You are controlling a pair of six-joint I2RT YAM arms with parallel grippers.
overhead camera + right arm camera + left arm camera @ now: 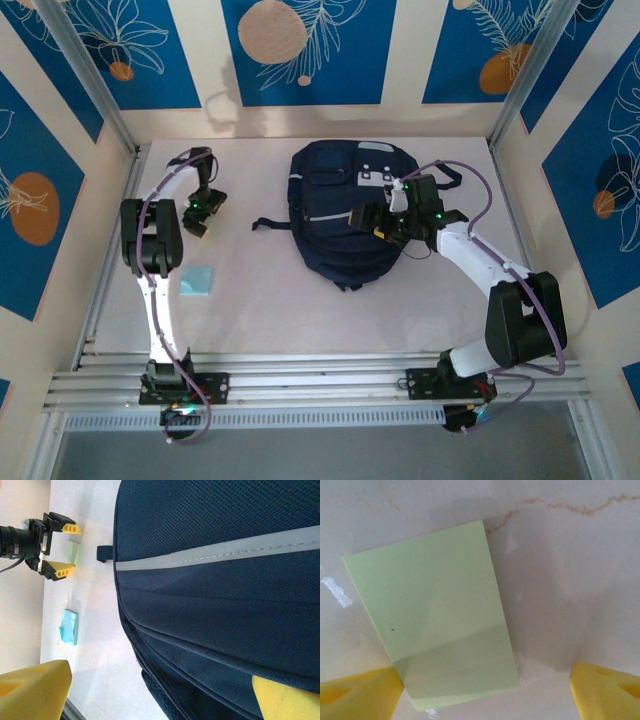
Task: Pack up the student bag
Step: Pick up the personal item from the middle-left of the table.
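Note:
The student bag (335, 200) lies flat in the middle of the table, dark navy with a pale stripe (225, 552) and white patches near its top. My right gripper (385, 225) hovers open over the bag's right side. Its yellow fingertips (35, 690) straddle the navy fabric and zipper seams (165, 680) without closing on them. My left gripper (197, 212) stands open left of the bag, pointing down over a pale green pad (435, 615) that lies flat on the table between its yellow fingertips (360, 697). The right wrist view shows the same left gripper (57, 547) around the green pad (75, 552).
A light blue pad (197, 281) lies on the table in front of the left gripper, and the right wrist view has this blue pad (69, 626) too. A black strap (270, 224) trails from the bag's left side. Patterned walls close in the table on three sides.

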